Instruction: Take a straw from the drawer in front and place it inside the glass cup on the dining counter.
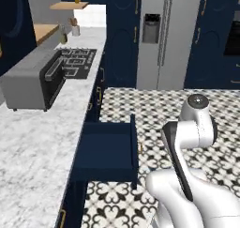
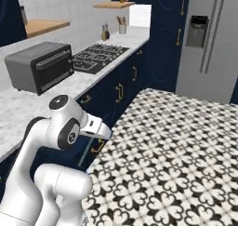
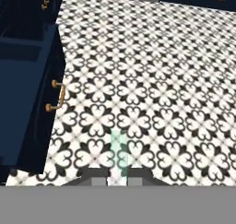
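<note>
The navy drawer (image 1: 108, 151) stands pulled out from under the marble counter, and its inside looks dark and bare. In the hand view the drawer (image 3: 27, 103) fills the left side, with its brass handle (image 3: 57, 97) facing the tiled floor. My gripper (image 3: 118, 179) is shut on a pale green see-through straw (image 3: 119, 153), held over the floor to the right of the drawer. From the right base view the straw (image 2: 85, 153) hangs slanted below the gripper (image 2: 93, 135). The glass cup and the dining counter are out of view.
A grey toaster oven (image 1: 33, 81) and a black stove (image 1: 75, 63) sit on the marble worktop (image 1: 33, 147) on the left. A steel fridge (image 1: 164, 34) stands at the back. Patterned floor (image 2: 176, 150) lies open to the right.
</note>
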